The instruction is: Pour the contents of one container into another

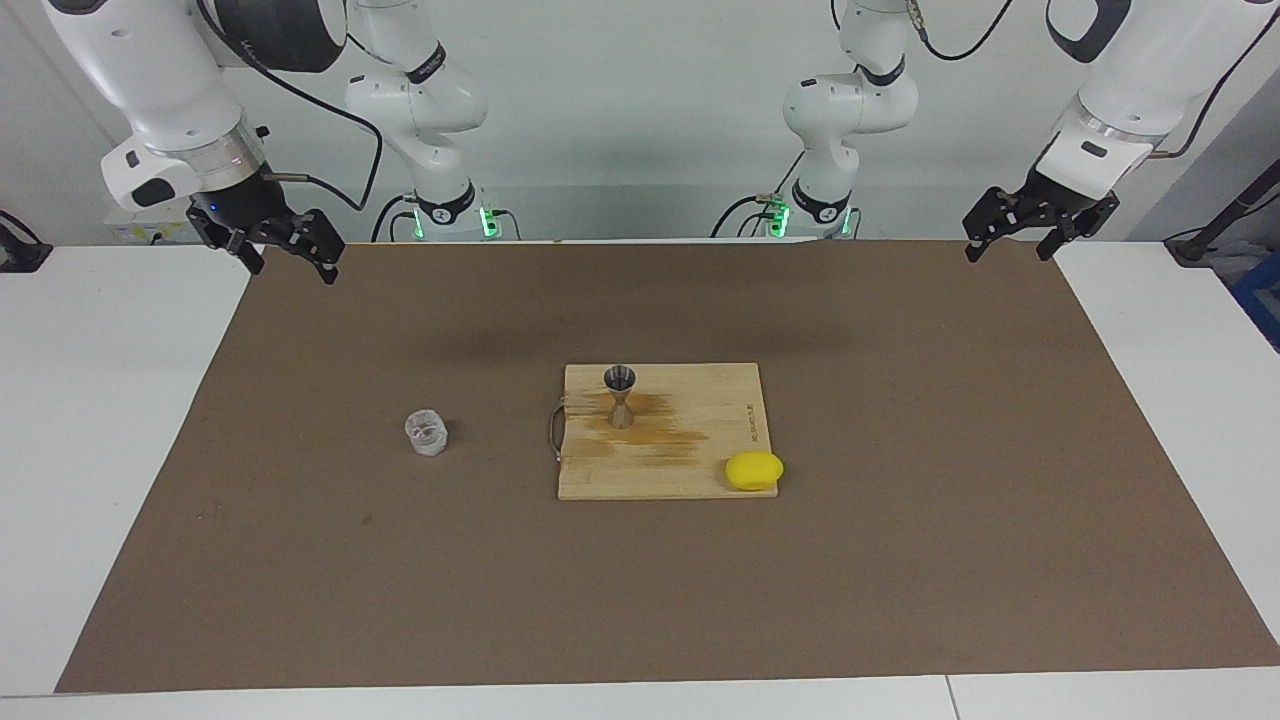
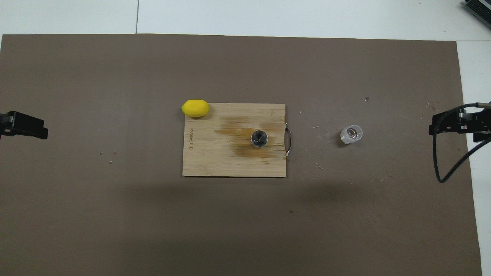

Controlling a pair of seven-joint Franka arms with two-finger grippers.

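The clear faceted glass tumbler [image 1: 426, 433] stands upright on the brown mat, beside the board toward the right arm's end of the table; it also shows in the overhead view [image 2: 351, 134]. The grey metal hourglass jigger [image 1: 620, 397] stands upright on the wooden cutting board [image 1: 690, 480], on a damp stain; from overhead its open top [image 2: 259, 138] shows. My right gripper [image 1: 292, 266] is open and empty, raised over the mat's edge at its own end [image 2: 437, 126]. My left gripper [image 1: 1008, 252] is open and empty, raised over the mat's edge at the left arm's end [image 2: 38, 132]. Both arms wait.
A yellow lemon [image 1: 754, 470] lies at the board's corner farthest from the robots, toward the left arm's end [image 2: 195, 108]. The board [image 2: 215, 161] has a metal handle facing the tumbler. The brown mat [image 1: 900, 560] covers most of the white table.
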